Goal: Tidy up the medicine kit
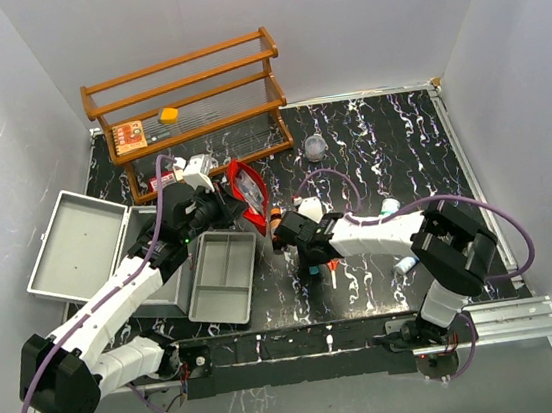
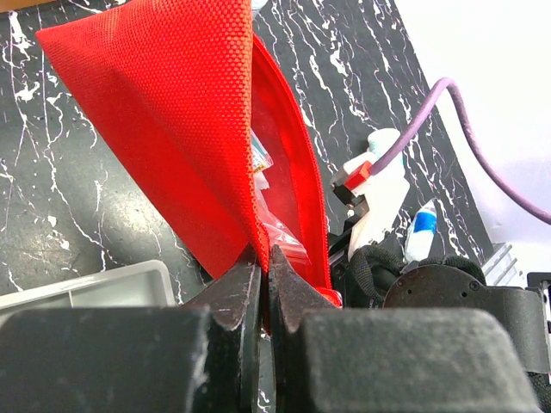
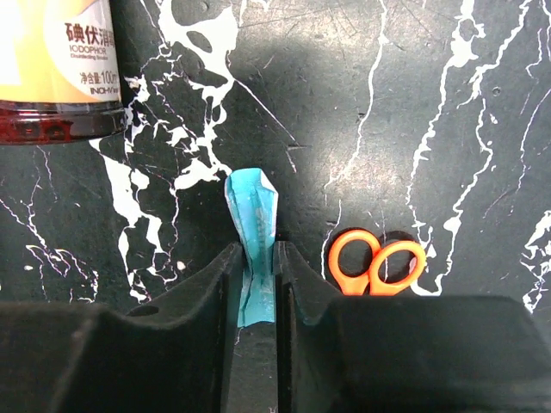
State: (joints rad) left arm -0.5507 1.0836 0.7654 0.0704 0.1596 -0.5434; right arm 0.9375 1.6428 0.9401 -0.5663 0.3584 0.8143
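Observation:
The silver-grey medicine kit (image 1: 74, 241) lies open at the left with its lid back, and its grey three-compartment tray (image 1: 222, 277) sits beside it. My left gripper (image 1: 223, 205) is shut on the edge of a red mesh pouch (image 1: 250, 191), which stands up and fills the left wrist view (image 2: 172, 112). My right gripper (image 1: 289, 233) is closing on a small teal packet (image 3: 255, 232), lying on the black marbled table. Orange scissors (image 3: 379, 261) lie right of the fingers. A brown iodophor bottle (image 3: 60, 60) lies at the upper left of that view.
A brown wooden slatted rack (image 1: 188, 106) stands at the back left with an orange box and a yellow piece on it. A clear cup (image 1: 316, 146), a white bottle (image 1: 308, 209) and small tubes (image 1: 402, 264) lie on the table. White walls close in all around.

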